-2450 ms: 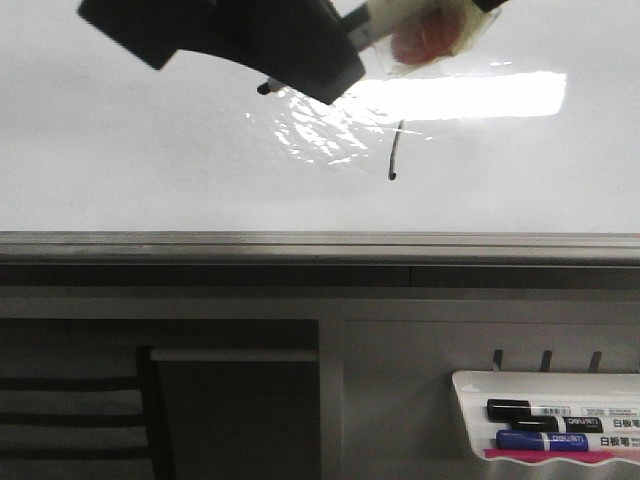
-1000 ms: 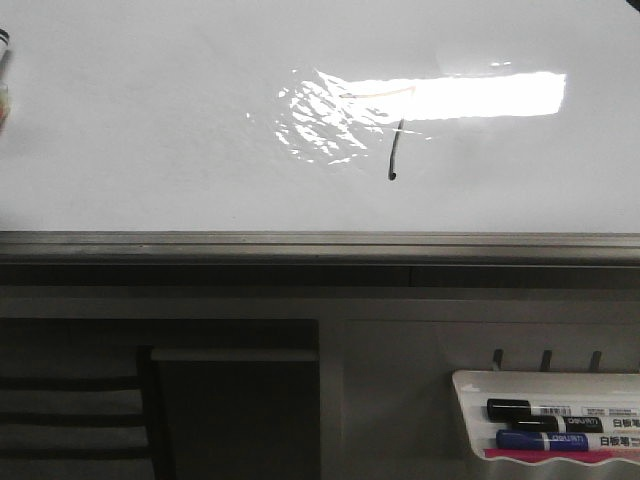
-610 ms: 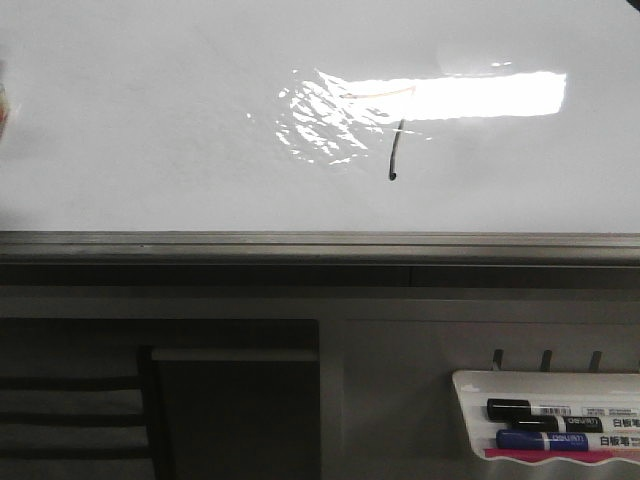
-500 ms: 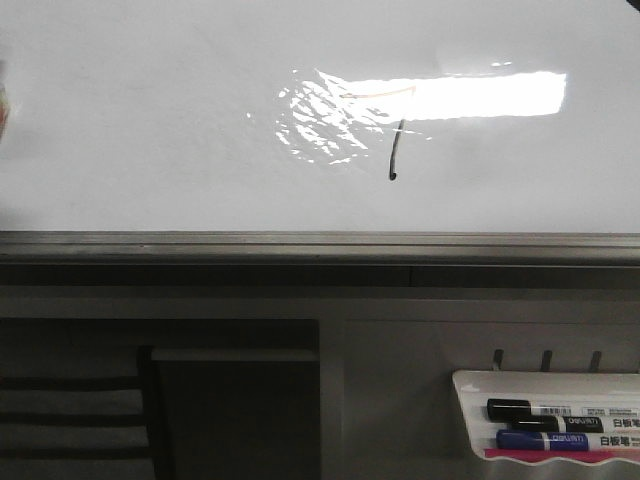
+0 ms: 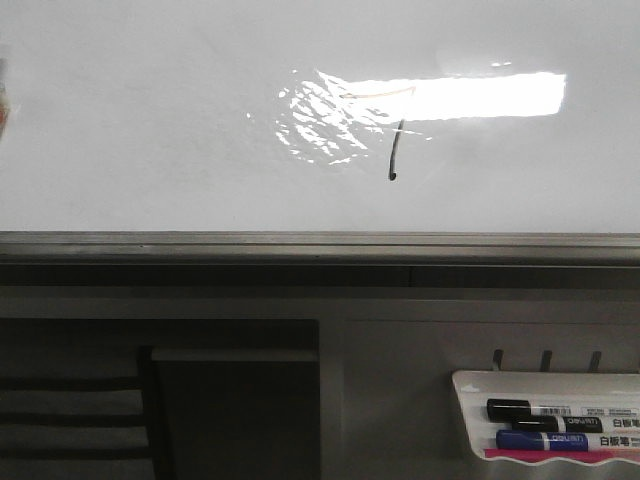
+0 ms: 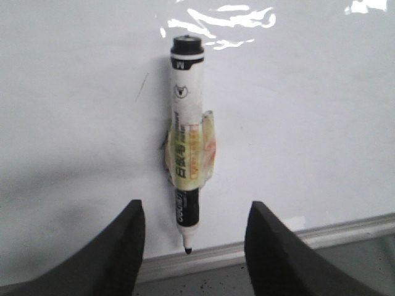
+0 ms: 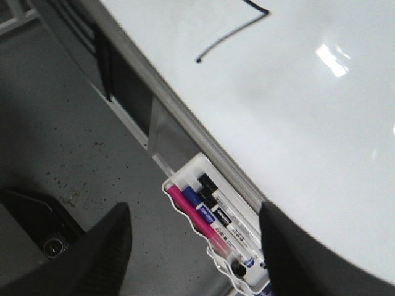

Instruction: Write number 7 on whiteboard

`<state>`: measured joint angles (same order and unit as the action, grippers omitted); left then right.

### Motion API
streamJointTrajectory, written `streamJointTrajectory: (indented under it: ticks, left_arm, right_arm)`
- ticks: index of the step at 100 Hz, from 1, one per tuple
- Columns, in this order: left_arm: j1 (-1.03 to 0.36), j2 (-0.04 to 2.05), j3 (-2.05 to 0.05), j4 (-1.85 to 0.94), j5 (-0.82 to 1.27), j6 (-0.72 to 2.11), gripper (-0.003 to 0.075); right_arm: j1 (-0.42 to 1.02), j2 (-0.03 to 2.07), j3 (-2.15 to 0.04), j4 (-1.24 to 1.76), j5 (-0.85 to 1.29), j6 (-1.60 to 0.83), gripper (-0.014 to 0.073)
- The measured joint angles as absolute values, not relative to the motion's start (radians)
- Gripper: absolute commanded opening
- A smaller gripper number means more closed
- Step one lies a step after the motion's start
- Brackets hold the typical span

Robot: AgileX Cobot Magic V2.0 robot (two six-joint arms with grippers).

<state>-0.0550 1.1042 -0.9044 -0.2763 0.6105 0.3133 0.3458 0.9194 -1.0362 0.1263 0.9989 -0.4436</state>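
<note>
The number 7 (image 5: 394, 140) is sitting on the whiteboard (image 5: 150, 130) just below the bright ceiling-light glare (image 5: 470, 95): a dark, slightly curved downstroke, with a thin top stroke that is washing out in the reflection. Judged from this, the writing looks done. What seems to be left is only parking the arms.

The front view is showing no arm at all, only the board, its grey lower rail (image 5: 320, 245) and the white marker tray (image 5: 545, 425) low on the right.

The left wrist view is adding the pen: a black whiteboard marker (image 6: 186, 154) with a yellowish tape wrap, in front of the board, uncapped tip towards the rail. The left gripper (image 6: 194, 243) is standing with fingers either side of it, holding it.

The right wrist view is giving the cleanest read of the figure (image 7: 231, 31), glare-free, corner stroke visible. It is also showing the tray's pink, blue and black markers (image 7: 213, 216). The right gripper (image 7: 194, 246) is spread wide and empty.
</note>
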Motion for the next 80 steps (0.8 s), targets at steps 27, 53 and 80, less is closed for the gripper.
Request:
streamJointTrajectory:
  ticks: [27, 53, 80]
  left_arm:
    - [-0.055, 0.799, -0.809, -0.264, 0.655, 0.315, 0.0285]
    - [-0.055, 0.547, -0.61, -0.3, 0.513, 0.317, 0.0162]
    - [-0.055, 0.512, -0.58, -0.306, 0.485, 0.317, -0.002]
  right_arm:
    - [0.346, 0.738, -0.898, 0.061, 0.854, -0.115, 0.0393]
    - [0.346, 0.57, -0.669, 0.061, 0.576, -0.092, 0.0057]
    - [0.346, 0.547, -0.61, 0.061, 0.538, -0.09, -0.0071]
